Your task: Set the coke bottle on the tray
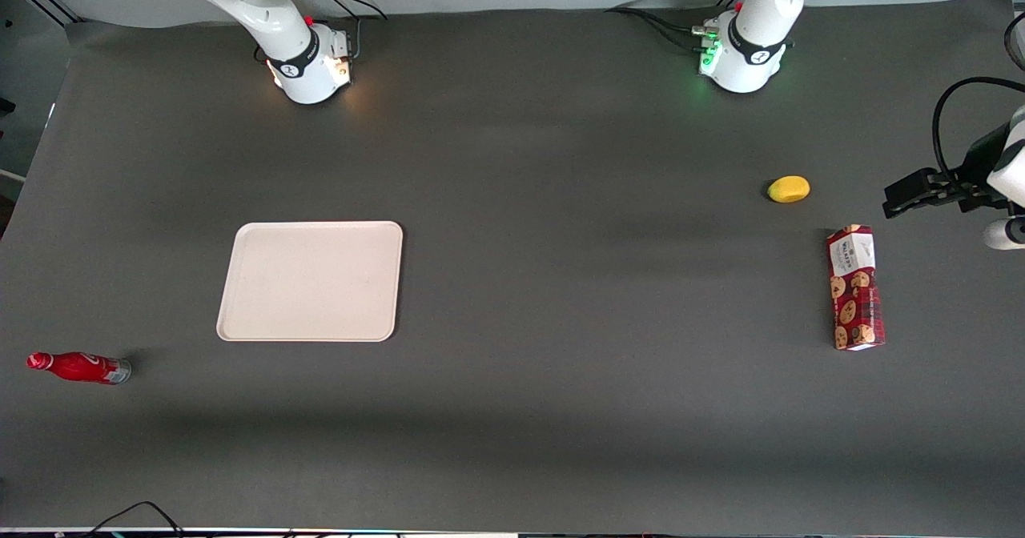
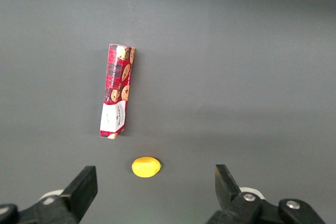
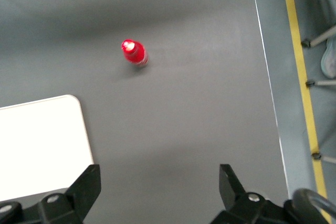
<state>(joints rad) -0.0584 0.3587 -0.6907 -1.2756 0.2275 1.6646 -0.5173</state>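
The coke bottle [image 1: 78, 367], small and red with a red cap, stands on the dark table near the working arm's end, nearer the front camera than the tray. The wrist view shows the bottle [image 3: 134, 52] from above, cap up. The cream tray [image 1: 311, 280] lies flat with nothing on it, and one rounded corner of the tray [image 3: 39, 145] shows in the wrist view. My gripper [image 3: 159, 172] hangs high over bare table beside that corner, open, with nothing between its fingers. It is well apart from the bottle and out of the front view.
A red cookie box [image 1: 855, 287] and a yellow lemon-like object [image 1: 789, 189] lie toward the parked arm's end. The table edge [image 3: 269, 82] runs close to the bottle, with floor and a yellow line past it.
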